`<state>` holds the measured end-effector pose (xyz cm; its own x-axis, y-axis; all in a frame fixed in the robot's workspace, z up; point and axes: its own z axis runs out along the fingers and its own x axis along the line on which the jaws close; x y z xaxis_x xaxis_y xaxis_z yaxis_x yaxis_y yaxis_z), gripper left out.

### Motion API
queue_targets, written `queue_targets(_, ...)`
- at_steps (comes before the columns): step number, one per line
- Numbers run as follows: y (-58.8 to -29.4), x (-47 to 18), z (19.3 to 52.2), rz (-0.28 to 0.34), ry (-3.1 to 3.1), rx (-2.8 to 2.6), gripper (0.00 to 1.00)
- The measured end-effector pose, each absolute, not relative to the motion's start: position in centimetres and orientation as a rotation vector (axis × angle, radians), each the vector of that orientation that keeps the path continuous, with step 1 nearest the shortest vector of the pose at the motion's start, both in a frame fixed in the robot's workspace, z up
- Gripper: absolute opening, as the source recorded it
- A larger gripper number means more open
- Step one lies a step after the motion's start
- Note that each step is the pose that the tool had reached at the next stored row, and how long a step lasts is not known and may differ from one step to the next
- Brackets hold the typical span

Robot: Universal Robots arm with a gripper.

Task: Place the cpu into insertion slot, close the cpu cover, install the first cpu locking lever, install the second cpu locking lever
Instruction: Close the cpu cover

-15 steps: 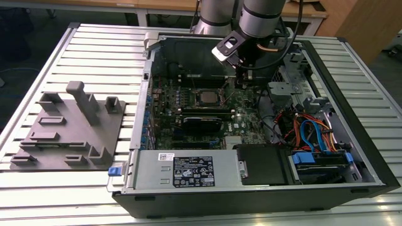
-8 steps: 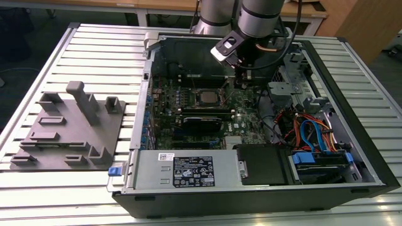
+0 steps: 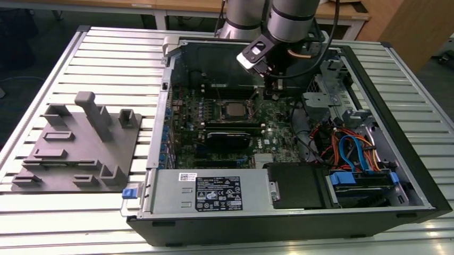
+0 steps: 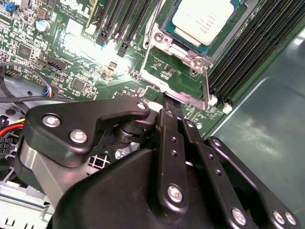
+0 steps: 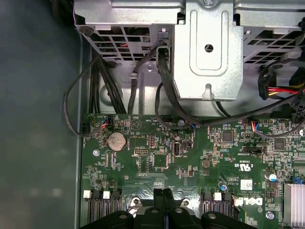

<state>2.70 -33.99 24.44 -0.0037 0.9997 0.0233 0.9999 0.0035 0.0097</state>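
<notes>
— Gripper (image 4: pixel 170 101): how is it seen to be set?
— Its fingers (image 5: pixel 158 200) are pressed together in both wrist views. Only a thin seam is left between them, and nothing is seen pinched.

— Where are the tips placed?
— In the second wrist view they are set at the free edge of the cover (image 4: pixel 190 97) and seem to touch it.

— How is the cover found?
— It stands open, off the cpu (image 4: pixel 205 19). Green board (image 4: pixel 71 47) is seen through its window. Its tilt cannot be told.

— And the cpu?
— It is seated in the slot (image 4: pixel 167 39), silver top up and uncovered.

— What is shown of the arm's pose?
— In the exterior view the arm (image 3: pixel 291 21) is seen coming down steeply from the far side into the open case (image 3: pixel 284 223). The wrist is bent over the board, and the gripper is held low, just to the exterior view's right of the slot. In the first wrist view a metal cage (image 5: pixel 209 52) and black cables (image 5: pixel 162 95) are seen past the fingertips.

— What is seen outside the case?
— A grey tray (image 3: pixel 71 154) is laid on the table (image 3: pixel 106 48), at the exterior view's left.
</notes>
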Motion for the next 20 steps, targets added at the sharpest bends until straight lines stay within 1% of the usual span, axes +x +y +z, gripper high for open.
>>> queue_targets(20,-33.99,2.54,24.44,-0.037,-2.218,-2.21,0.1)
